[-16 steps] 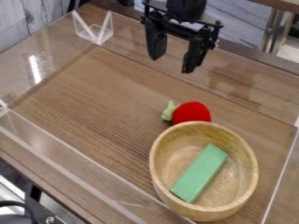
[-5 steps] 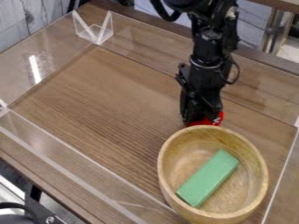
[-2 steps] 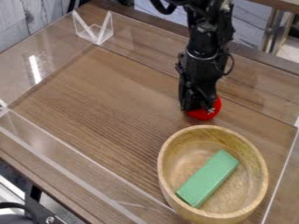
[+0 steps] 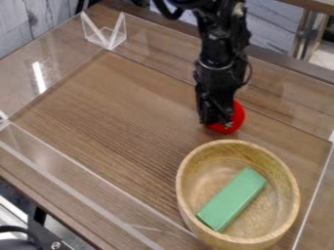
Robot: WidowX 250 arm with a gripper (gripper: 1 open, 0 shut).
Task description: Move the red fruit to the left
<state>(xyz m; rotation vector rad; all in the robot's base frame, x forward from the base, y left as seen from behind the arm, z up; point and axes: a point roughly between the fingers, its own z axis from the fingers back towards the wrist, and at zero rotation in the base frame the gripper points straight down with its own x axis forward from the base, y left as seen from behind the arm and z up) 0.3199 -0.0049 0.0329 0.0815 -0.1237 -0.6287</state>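
The red fruit [image 4: 229, 118] is pinched in my claw [image 4: 217, 115], jaws pressed tight on it and pointing straight down, low over the wood. A second ago I had it just above the wooden bowl's [image 4: 196, 161] far rim; now it sits a little further from that rim and a shade toward the table's left edge (only a small shift so far). So the carry has barely begun. The bowl, near the table's front right corner, holds the green block [image 4: 233, 198]. The open wood [image 4: 104, 107] toward the left edge waits.
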